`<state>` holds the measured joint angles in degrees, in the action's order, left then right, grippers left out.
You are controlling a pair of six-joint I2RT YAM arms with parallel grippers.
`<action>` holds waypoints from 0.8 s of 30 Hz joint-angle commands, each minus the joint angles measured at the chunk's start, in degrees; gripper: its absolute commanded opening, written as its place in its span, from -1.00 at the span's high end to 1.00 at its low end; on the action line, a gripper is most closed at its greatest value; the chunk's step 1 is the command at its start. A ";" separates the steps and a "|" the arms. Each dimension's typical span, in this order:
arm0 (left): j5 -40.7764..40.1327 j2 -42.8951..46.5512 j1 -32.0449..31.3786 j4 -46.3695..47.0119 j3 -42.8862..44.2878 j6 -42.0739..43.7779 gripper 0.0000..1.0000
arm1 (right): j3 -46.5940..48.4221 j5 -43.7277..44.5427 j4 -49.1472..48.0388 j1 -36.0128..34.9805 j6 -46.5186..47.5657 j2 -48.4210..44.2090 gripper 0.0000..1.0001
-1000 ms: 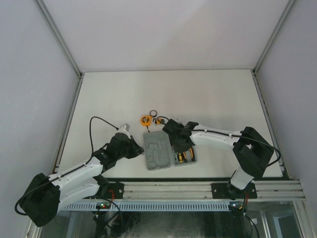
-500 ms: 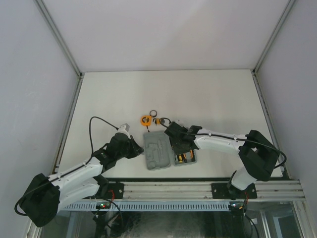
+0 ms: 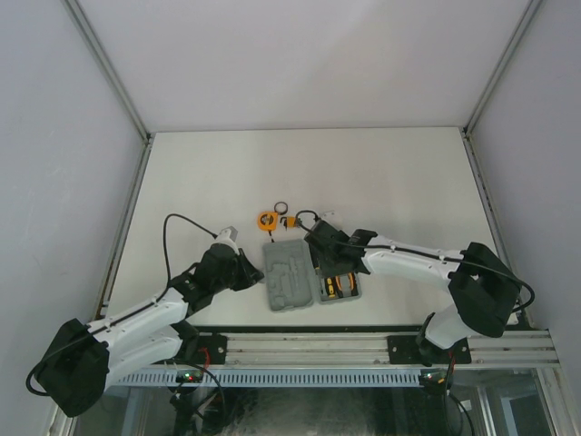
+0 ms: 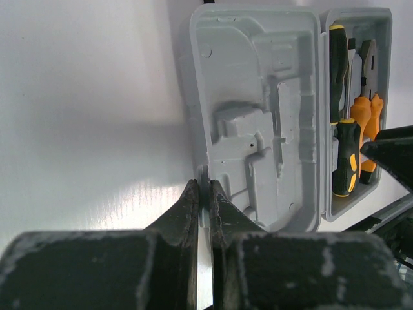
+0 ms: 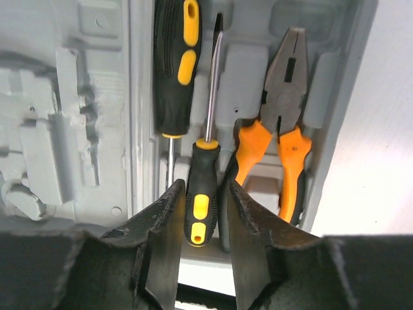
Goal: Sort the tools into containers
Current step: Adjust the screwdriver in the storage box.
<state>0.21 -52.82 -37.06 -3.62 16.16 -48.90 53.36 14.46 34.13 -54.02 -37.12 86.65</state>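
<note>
The grey case (image 3: 289,277) lies open near the table's front edge. My left gripper (image 4: 204,183) is shut on the tab at the rim of the case's empty left half (image 4: 258,116). The right half (image 5: 335,97) holds two black-and-yellow screwdrivers (image 5: 175,64) (image 5: 201,194) and orange-handled pliers (image 5: 281,129). My right gripper (image 5: 204,185) stands open astride the handle of the nearer screwdriver, with a gap on each side. The orange tape measure (image 3: 267,219), the black ring (image 3: 281,207) and the hex key set (image 3: 292,221) lie on the table just beyond the case.
Bare white table (image 3: 381,173) stretches beyond the tools, with walls on three sides. The arms' mounting rail (image 3: 318,345) runs along the front edge, close to the case.
My right gripper has opened over the screwdriver, which lies in its recess. That wrist has shifted slightly toward the far side. The left arm has not moved.
</note>
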 commanded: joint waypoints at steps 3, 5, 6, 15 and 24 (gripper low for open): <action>0.29 0.72 -0.29 0.19 2.01 0.57 1.00 | 3.54 1.98 -0.71 1.74 1.53 0.70 0.51; 0.26 0.75 -0.29 0.19 1.98 0.50 1.00 | 3.76 1.53 -0.88 2.04 1.84 1.68 0.58; 0.20 0.76 -0.30 0.19 1.96 0.44 0.99 | 3.84 1.21 -1.02 2.18 2.06 2.06 0.62; 0.29 0.57 -0.30 0.23 2.18 0.48 1.00 | 4.47 -0.93 -2.26 2.93 2.83 4.93 0.73; 0.59 0.54 -0.30 0.26 2.38 0.65 1.00 | 4.49 -2.24 -2.19 3.04 2.70 8.12 0.82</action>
<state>0.19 -52.82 -37.06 -3.73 16.16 -48.90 56.66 13.32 34.06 -51.33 -34.72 92.42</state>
